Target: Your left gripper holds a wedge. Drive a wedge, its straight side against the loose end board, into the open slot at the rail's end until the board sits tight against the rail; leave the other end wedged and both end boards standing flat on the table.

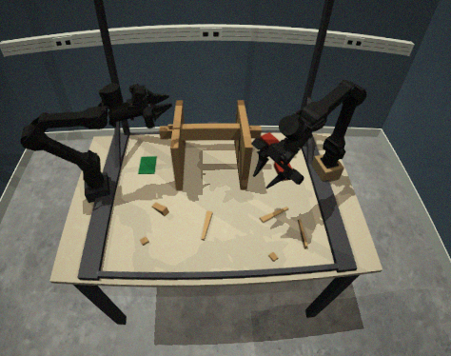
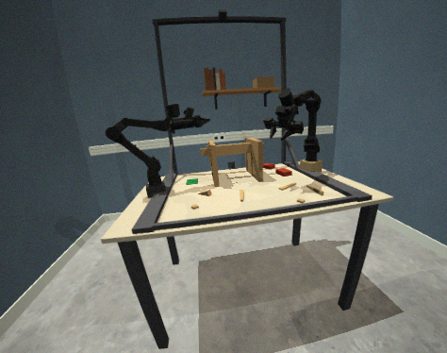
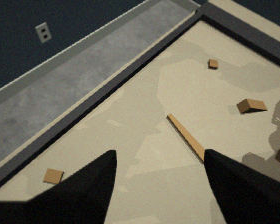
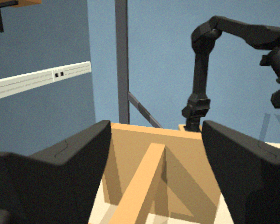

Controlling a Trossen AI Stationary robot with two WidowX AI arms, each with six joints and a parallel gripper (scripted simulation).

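Rail (image 1: 209,130) (image 2: 231,150) (image 4: 140,187), lt. brown, straight, thru both upright end boards (image 1: 178,164) (image 2: 257,160) (image 4: 191,150); L & R jaws open.

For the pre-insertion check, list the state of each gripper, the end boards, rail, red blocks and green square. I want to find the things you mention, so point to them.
Left gripper (image 1: 262,181) (image 2: 277,137) (image 3: 160,152): open, nothing between fingers
Right gripper (image 1: 170,101) (image 2: 208,120) (image 4: 156,127): open, empty
End boards (image 1: 178,164) (image 2: 257,158) (image 4: 186,160): upright
Rail (image 1: 209,130) (image 2: 231,149) (image 4: 136,200): spanning both boards
Red blocks (image 1: 269,138) (image 2: 284,172): on table
Green square (image 1: 147,165) (image 2: 191,181): flat
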